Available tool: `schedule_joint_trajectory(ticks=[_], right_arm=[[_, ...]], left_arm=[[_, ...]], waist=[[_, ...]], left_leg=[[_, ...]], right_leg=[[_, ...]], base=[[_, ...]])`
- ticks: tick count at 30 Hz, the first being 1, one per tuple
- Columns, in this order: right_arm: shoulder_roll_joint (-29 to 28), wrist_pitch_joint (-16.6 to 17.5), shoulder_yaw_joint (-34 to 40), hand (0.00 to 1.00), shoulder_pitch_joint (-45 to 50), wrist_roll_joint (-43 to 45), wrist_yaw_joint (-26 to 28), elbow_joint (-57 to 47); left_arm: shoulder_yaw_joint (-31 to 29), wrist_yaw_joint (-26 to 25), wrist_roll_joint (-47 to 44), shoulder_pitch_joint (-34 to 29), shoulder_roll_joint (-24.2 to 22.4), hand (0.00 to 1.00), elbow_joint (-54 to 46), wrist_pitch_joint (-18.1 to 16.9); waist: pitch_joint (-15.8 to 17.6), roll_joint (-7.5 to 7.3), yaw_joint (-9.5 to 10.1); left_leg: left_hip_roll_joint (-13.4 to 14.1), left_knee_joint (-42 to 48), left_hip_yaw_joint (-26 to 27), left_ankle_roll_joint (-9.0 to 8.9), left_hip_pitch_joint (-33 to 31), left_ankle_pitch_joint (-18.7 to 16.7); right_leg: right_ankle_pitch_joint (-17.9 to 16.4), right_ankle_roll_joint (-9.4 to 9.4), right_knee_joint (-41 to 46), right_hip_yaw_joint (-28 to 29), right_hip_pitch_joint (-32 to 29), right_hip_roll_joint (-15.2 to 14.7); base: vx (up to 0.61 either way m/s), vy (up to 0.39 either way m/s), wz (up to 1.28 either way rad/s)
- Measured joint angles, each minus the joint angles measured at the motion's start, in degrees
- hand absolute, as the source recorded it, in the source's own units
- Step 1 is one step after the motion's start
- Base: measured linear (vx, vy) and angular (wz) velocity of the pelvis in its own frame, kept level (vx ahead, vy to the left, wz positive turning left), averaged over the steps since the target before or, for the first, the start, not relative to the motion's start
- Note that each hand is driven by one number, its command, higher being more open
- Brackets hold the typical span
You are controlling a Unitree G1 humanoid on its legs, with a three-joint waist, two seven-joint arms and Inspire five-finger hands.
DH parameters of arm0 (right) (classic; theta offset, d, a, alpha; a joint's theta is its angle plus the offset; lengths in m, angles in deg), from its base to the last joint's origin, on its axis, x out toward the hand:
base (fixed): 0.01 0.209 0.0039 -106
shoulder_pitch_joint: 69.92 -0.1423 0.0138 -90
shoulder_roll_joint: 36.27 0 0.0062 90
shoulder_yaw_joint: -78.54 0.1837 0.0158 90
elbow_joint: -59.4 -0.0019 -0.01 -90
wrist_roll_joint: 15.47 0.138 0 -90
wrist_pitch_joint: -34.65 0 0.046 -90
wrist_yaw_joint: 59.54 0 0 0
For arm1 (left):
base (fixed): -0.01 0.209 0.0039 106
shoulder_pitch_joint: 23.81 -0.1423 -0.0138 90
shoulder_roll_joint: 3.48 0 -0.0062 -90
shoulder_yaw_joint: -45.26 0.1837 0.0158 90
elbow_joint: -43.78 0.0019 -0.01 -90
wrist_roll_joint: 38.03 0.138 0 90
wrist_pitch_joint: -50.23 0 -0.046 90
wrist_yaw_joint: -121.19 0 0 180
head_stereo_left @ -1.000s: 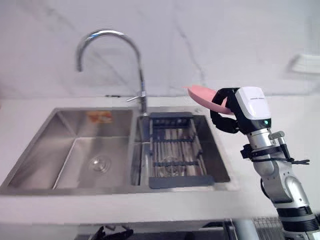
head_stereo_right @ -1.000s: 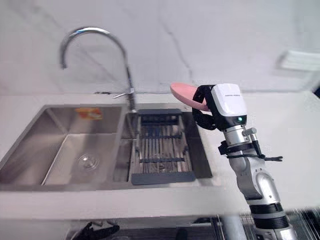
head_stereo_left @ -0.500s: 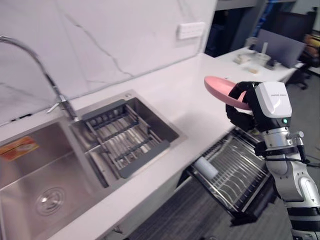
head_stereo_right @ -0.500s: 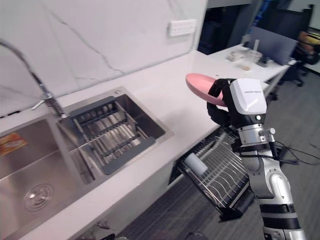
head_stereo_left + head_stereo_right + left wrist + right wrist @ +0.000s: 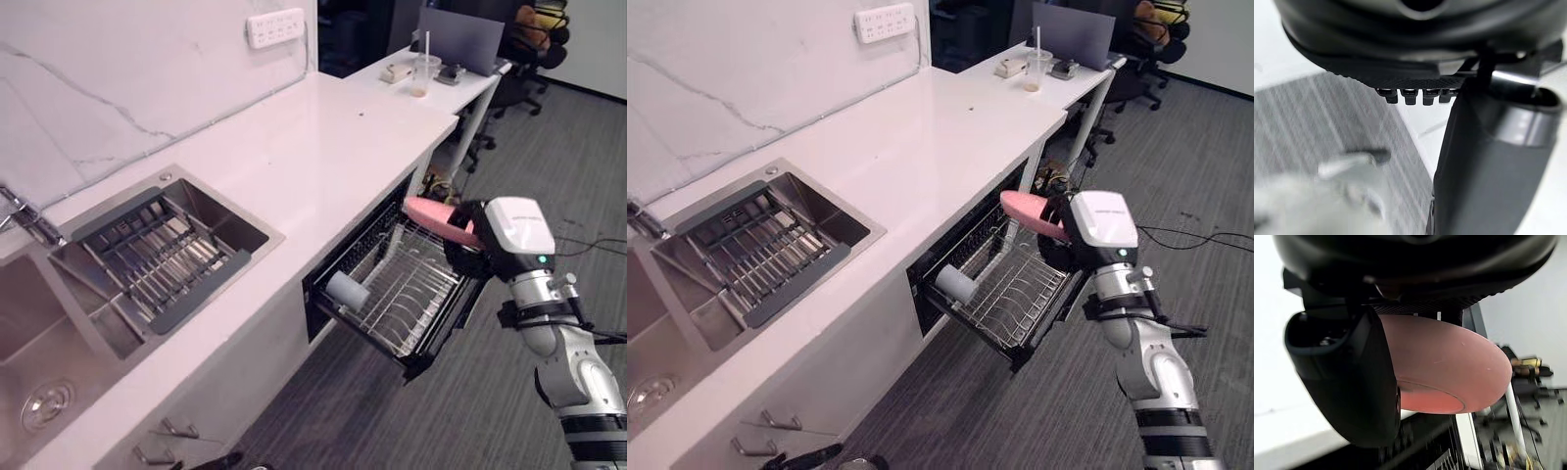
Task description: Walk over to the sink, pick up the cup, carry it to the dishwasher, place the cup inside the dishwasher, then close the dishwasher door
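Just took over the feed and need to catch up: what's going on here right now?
The robot's right hand is curled round a pink bowl and holds it over the pulled-out dishwasher rack, well away from the sink. The bowl is not yet in the rack, which already holds a pale cylindrical item. The dishwasher is open. The left hand takes no part.

Bright even light w/ glare on white countertop (image 5: 323, 137), dim shadow under it round dishwasher rack (image 5: 411, 294).
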Motion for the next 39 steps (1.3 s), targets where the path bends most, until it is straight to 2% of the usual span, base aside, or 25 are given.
schedule_joint_trajectory(ticks=[3,5,6,8,11,15,19,21,22,25,31,36,39], right_arm=[[-0.8,-1.0,-2.8,0.0,-2.0,-1.1,-0.7,4.3],[-1.0,-2.9,-4.6,0.0,-5.3,-1.1,-1.2,8.7],[-1.0,-3.4,-5.2,0.0,-6.7,-1.1,-1.8,10.2],[-1.0,-5.2,-5.8,0.0,-12.0,-1.1,-5.8,17.7],[-0.6,-8.7,-6.6,0.0,-19.1,-0.4,-9.2,24.6],[4.2,-11.3,-10.3,0.0,-28.7,1.9,-9.7,29.9],[6.6,-12.4,-14.7,0.0,-37.6,3.6,-10.1,34.5],[8.7,-14.0,-16.7,0.0,-41.8,5.0,-10.0,37.5],[9.0,-14.4,-16.9,1.0,-42.5,5.6,-9.9,38.3],[9.6,-18.0,-18.7,1.0,-45.1,8.7,-8.6,42.4],[10.0,-22.0,-18.7,1.0,-45.1,12.7,-7.8,45.9],[11.0,-21.4,-17.7,1.0,-45.2,17.6,-6.7,45.7],[11.1,-20.8,-13.3,1.0,-45.2,23.5,-6.5,44.4]], left_arm=[[2.6,0.4,0.6,1.5,-1.7,1.0,3.8,-1.8],[4.1,-0.9,0.2,2.9,-1.6,1.0,3.8,-3.9],[4.5,-0.3,-0.9,3.0,-1.5,1.0,3.8,-5.7],[5.6,1.6,-1.8,3.5,-1.6,1.0,4.1,-14.1],[5.6,2.2,-1.8,5.0,-1.6,1.0,6.3,-22.2],[5.6,3.6,-1.8,6.1,-1.5,1.0,5.7,-27.3],[5.7,3.1,-1.9,7.8,-0.1,1.0,5.4,-27.2],[6.9,2.1,-1.9,9.6,0.3,1.0,5.5,-26.0],[7.4,1.7,-1.9,10.0,0.3,1.0,5.5,-25.7],[10.1,0.3,-2.5,11.3,0.2,1.0,5.5,-23.5],[10.7,-0.9,-3.1,12.0,-0.6,1.0,5.0,-21.0],[11.1,-1.1,-3.1,12.0,-1.0,1.0,3.2,-19.7],[11.1,-1.1,-3.0,11.9,-1.3,1.0,1.8,-19.4]], waist=[[0.2,-0.22,-0.05],[2.0,-0.05,0.05],[3.0,0.07,0.07],[7.2,0.34,0.34],[12.3,0.89,0.72],[16.9,2.36,2.13],[17.8,2.98,2.67],[18.3,3.88,3.66],[18.5,4.2,3.73],[19.3,5.84,3.86],[20.1,7.3,3.97],[20.1,7.53,3.65],[20.1,7.52,3.24]], left_leg=[[-0.8,-2.6,-1.3,0.32,-1.5,2.4],[-1.7,-3.6,-2.4,1.17,-3.6,3.9],[-1.8,-3.6,-2.7,1.38,-4.1,4.2],[-2.5,-3.7,-4.9,2.35,-7.4,5.1],[-3.8,-4.7,-5.8,3.54,-10.5,6.5],[-5.7,-4.6,-7.8,4.52,-14.4,7.1],[-6.9,-4.0,-9.0,4.91,-17.8,7.1],[-7.5,-3.8,-10.7,4.92,-19.7,7.1],[-7.6,-3.7,-10.8,4.94,-20.0,7.0],[-8.3,-2.8,-11.9,5.48,-21.3,6.7],[-8.8,-1.7,-14.3,5.62,-22.7,6.5],[-8.7,-1.3,-15.0,5.61,-22.7,6.5],[-8.7,-1.2,-15.2,5.61,-21.9,6.5]], right_leg=[[0.7,-0.97,-0.1,-0.4,-2.2,0.2],[1.5,-1.44,0.0,-1.2,-4.1,0.0],[1.8,-1.5,0.0,-1.4,-4.5,-0.1],[3.0,-1.74,0.0,-2.3,-7.1,-0.6],[4.5,-1.8,-0.2,-3.0,-10.0,-1.4],[6.8,-1.61,-0.9,-2.7,-13.7,-2.5],[7.9,-1.61,-0.9,-1.4,-17.4,-3.4],[8.7,-1.66,-0.9,-0.6,-19.4,-3.8],[8.8,-1.62,-0.9,-0.6,-19.7,-4.0],[9.4,-1.48,-0.9,-0.4,-20.6,-4.7],[10.0,-1.55,-0.9,-0.4,-21.3,-4.9],[10.0,-1.61,-0.5,-0.5,-21.1,-4.9],[10.0,-1.62,-0.5,-0.6,-20.2,-4.9]], base=[[-0.09,0.004,0.11],[-0.07,0.058,0.17],[-0.08,0.081,0.23],[-0.1,0.103,0.21],[-0.08,0.124,0.17],[-0.02,0.12,0.04],[0.0,0.108,-0.09],[-0.01,0.109,-0.08],[-0.02,0.121,-0.03],[-0.02,0.118,0.01],[-0.03,0.073,0.01],[-0.03,0.053,0.0],[-0.01,0.051,0.03]])
